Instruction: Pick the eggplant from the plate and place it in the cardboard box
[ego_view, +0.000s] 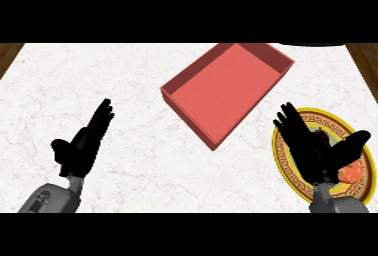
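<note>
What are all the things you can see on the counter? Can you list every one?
box: one, red, open and shallow, lying at a slant on the counter's far middle.
plate: one, round, yellow rim with a dark pattern, near the right edge, mostly hidden by the right hand.
food on the plate: two, the dark purple eggplant, mostly hidden by the hand, and a reddish-orange piece showing past the thumb; the piece is too hidden to tell what it is.
counter: one, white marble.
left hand: one, black, open, at the lower left, resting.
right hand: one, black, open, fingers spread over the plate.
</note>
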